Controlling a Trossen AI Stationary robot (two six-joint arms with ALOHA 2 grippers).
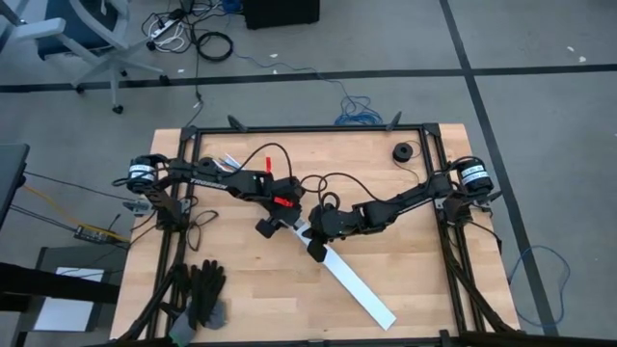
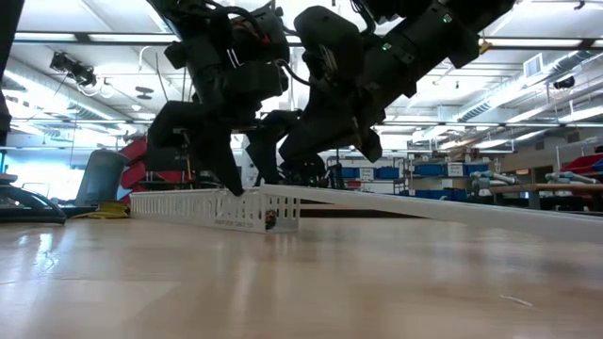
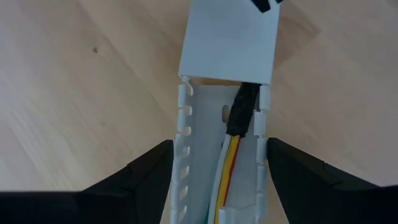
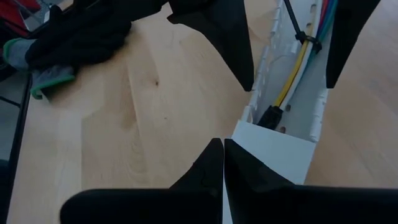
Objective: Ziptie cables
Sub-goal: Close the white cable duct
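Note:
A long white slotted channel lies slantwise on the wooden table, most of it open, with a white cover over its near end and running on beyond it. In its uncovered part lie the cables: yellow, white, blue, green and red, with a thin black band round them and a dark plug end at the cover's edge. My left gripper straddles this uncovered part. My right gripper is shut, with its tips at the corner of the cover's end. My left gripper has the channel's uncovered part between its two fingers, one on each slotted side wall. The fingers slant down from above and lie across the channel, which rests on the table. My right gripper's shut fingertips meet the cover's end corner, slanting down from the table's right. I cannot tell whether they press on it.
Black gloves lie near the table's front left corner. A small black roll sits at the far right. Dark frame rails run along the table's far, left and right sides. Bare wood spreads around the channel.

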